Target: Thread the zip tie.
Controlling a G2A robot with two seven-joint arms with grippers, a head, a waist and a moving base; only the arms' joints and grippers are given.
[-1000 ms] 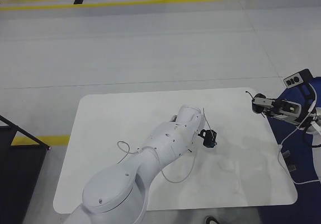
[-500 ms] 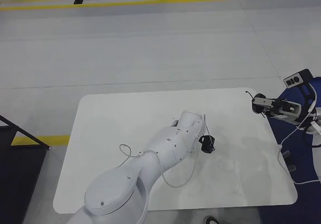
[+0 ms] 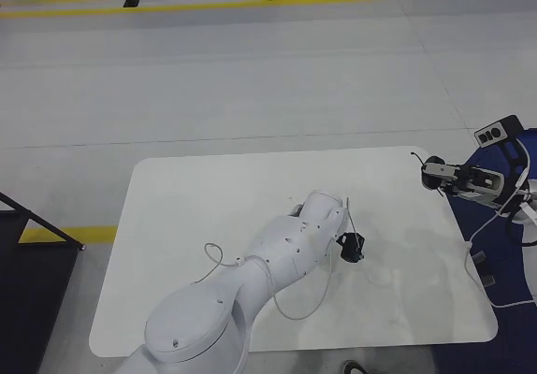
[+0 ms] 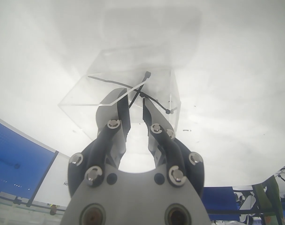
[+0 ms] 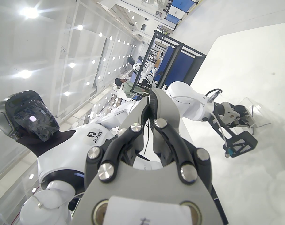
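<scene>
- Slick white counter [image 3: 184, 206]: little friction under the clear box [image 4: 81, 113] at the centre of the left wrist view, so likely to skid if nudged.
- Left gripper [image 4: 134, 98], fingers narrowly spread inside that box, astride the crossed zip ties [image 4: 140, 92]: risk of grabbing both, or neither.
- Right gripper [image 5: 152, 99], at the top view's right edge, fingers pressed together, apparently pinching a thin zip tie [image 3: 415, 157]: apt to twist or slip before threading.
</scene>
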